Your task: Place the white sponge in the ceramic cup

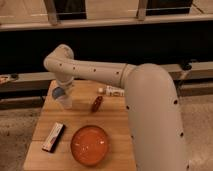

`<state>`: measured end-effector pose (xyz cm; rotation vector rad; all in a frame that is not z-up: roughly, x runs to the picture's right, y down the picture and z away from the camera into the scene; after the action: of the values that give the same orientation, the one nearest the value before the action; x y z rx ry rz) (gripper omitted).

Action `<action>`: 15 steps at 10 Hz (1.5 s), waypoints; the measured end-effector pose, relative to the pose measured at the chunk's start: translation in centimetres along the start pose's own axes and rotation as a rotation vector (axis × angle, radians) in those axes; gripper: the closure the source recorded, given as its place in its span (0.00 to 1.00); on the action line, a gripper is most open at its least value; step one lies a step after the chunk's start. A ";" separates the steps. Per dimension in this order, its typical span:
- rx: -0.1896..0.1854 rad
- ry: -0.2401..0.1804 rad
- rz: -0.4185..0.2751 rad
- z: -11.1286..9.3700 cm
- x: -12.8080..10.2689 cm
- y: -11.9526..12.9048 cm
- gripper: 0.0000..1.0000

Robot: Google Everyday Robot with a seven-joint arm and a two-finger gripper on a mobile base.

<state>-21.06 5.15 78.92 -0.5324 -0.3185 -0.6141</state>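
Observation:
A flat white block with a dark red edge [53,136], likely the white sponge, lies on the front left of the wooden table [115,122]. My gripper [63,96] hangs from the arm [95,70] over the table's far left part, well behind the block. A pale rounded shape [65,102] sits right under the gripper. I cannot tell whether it is the ceramic cup or part of the gripper. A blue patch [58,92] shows at the gripper's left side.
An orange bowl [90,145] stands at the table's front middle. A small red-brown object [96,103] lies at the centre. A white bottle [114,91] lies on its side at the back. The arm's thick white link [155,120] covers the table's right side. A dark ledge runs behind.

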 end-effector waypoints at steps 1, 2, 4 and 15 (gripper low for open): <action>-0.001 0.000 0.002 0.0 0.0 0.0 0.97; -0.001 -0.001 0.005 0.1 0.0 0.0 0.97; -0.002 -0.002 0.011 0.1 0.0 -0.1 0.97; -0.010 -0.010 0.044 0.2 0.1 0.0 0.97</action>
<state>-21.02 5.21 79.13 -0.5512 -0.3127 -0.5712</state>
